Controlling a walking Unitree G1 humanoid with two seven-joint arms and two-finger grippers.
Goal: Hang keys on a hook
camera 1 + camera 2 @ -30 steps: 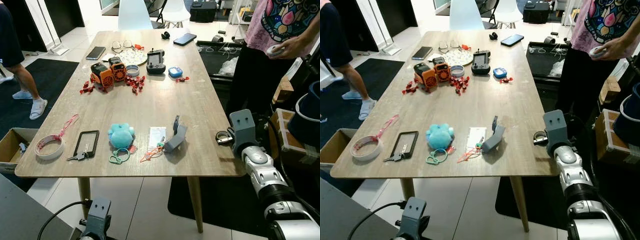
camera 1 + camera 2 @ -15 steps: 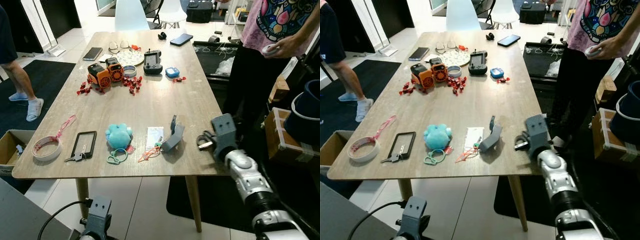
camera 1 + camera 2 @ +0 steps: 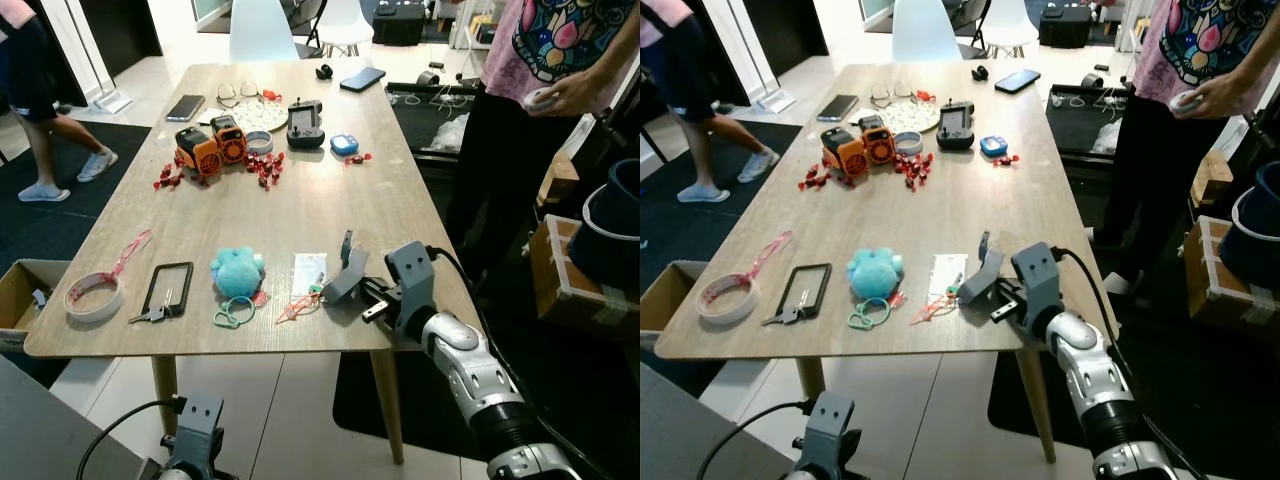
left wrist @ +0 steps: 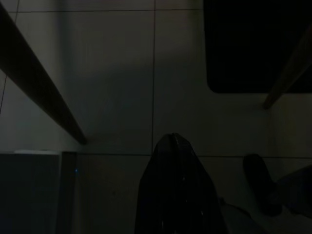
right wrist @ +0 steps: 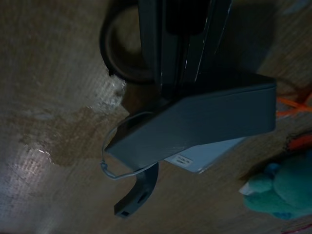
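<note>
A long wooden table [image 3: 330, 210] runs up the middle of the head views. Near its front edge, just right of centre, a grey hook stand [image 3: 350, 272] sits on the wood, and the right gripper [image 3: 372, 300] rests close against its right side, with the silver arm trailing off toward the lower right corner. From the right wrist view the black fingers [image 5: 180, 34] lie close together, right up against the grey stand [image 5: 195, 122], whose curved hook tip juts out over the table; a thin wire ring loops by its base. Whether the fingers pinch anything I cannot tell.

The keys [image 3: 152, 313] lie toward the lower left of the frame, at the near end of a black phone-sized frame [image 3: 171, 288], well apart from the stand. Between them sit a teal plush toy [image 3: 238, 272] with a green ring [image 3: 230, 316] below it, then a white card [image 3: 309, 271] and an orange tag [image 3: 296, 308] just left of the stand. A roll of tape [image 3: 93, 296] lies at the far left edge.

The left gripper [image 4: 178, 195] hangs below the table (dark view, fingers closed to a point) over tiled floor.

A person [image 3: 560, 60] in a patterned shirt stands at the upper right.
</note>
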